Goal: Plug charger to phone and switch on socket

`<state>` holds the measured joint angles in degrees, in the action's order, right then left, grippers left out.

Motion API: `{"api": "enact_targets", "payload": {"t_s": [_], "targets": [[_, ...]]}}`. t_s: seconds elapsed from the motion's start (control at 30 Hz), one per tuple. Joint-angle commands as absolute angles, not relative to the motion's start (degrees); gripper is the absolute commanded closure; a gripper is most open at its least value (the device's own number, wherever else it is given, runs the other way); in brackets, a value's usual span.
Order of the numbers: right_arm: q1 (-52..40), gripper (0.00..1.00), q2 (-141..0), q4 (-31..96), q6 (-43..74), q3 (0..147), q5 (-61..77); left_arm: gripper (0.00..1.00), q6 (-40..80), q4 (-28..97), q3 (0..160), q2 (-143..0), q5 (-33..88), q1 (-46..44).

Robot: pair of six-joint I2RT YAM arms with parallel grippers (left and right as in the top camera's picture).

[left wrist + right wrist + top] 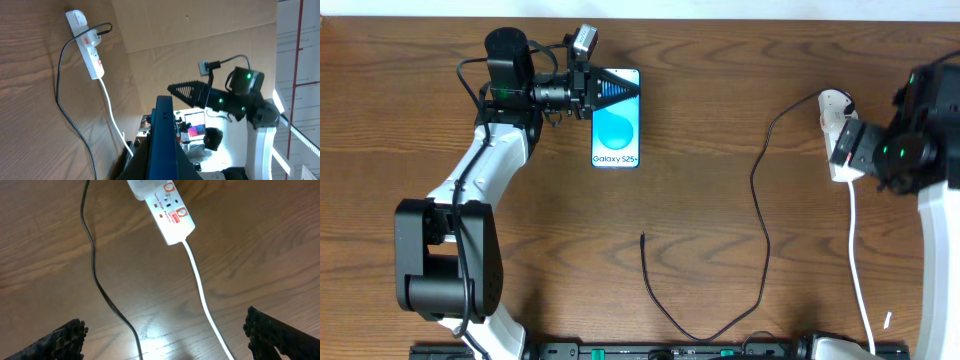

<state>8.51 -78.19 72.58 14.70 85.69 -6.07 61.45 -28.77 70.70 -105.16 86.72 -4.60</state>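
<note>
The phone [616, 130] is held above the table's back left, its blue screen facing up. My left gripper [612, 90] is shut on the phone's far end; in the left wrist view the phone [162, 125] shows edge-on between the dark fingers [145, 162]. The white socket [834, 108] sits at the far right, partly under my right gripper [846, 148]. In the right wrist view that gripper [170, 342] hangs open above bare wood, just short of the socket [167, 210]. The charger [761, 200] runs from the socket in a long loop to its free tip [642, 236].
The socket's white cord [858, 270] trails toward the front edge and passes between my right fingers [200, 290]. The charger cable [95, 265] also crosses that gap. A black rail [660, 351] lines the front edge.
</note>
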Motion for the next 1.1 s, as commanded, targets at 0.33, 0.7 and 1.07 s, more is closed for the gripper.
{"api": "enact_targets", "payload": {"t_s": [0.33,0.7,1.07], "targets": [[8.19,0.01,-75.66,71.42,15.86,76.77,-6.52,0.92,61.08,-29.21,71.13,-103.94,87.90,-4.58],[8.19,0.01,-75.66,71.35,15.86,76.77,-6.52,0.93,61.10,-29.21,71.13,-103.94,88.07,-4.56],[8.19,0.01,-75.66,71.31,15.86,76.77,-6.52,0.93,61.10,-29.21,71.13,-103.94,88.07,-4.56]]}}
